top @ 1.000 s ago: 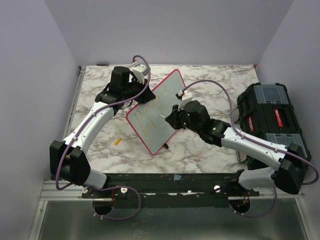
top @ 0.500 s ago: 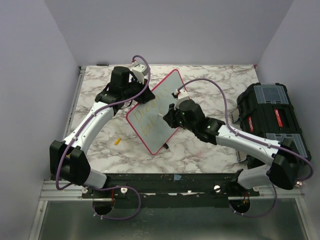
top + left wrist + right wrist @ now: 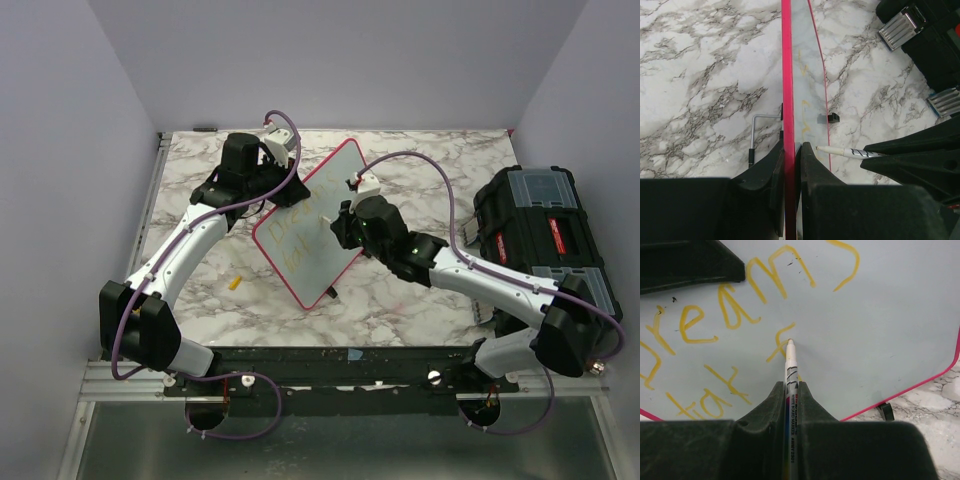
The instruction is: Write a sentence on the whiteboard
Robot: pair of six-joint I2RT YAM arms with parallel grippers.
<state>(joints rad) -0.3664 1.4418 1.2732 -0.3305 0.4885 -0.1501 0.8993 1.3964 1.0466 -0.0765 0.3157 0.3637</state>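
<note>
**Left fingers (image 3: 776, 172) clamp board (image 3: 300, 265); right fingers (image 3: 771, 405) clamp marker (image 3: 790, 365)**

Marble surface (image 3: 400, 300) carries a black toolbox (image 3: 540, 225) at right. Left of it, the board stands tilted, pinched by its red rim. Yellow sentence (image 3: 740, 305) crosses its face, the marker tip at a stroke.

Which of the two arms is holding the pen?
The right arm. The right gripper is shut on the marker, its tip at the whiteboard. The left gripper only clamps the whiteboard's red edge.
</note>
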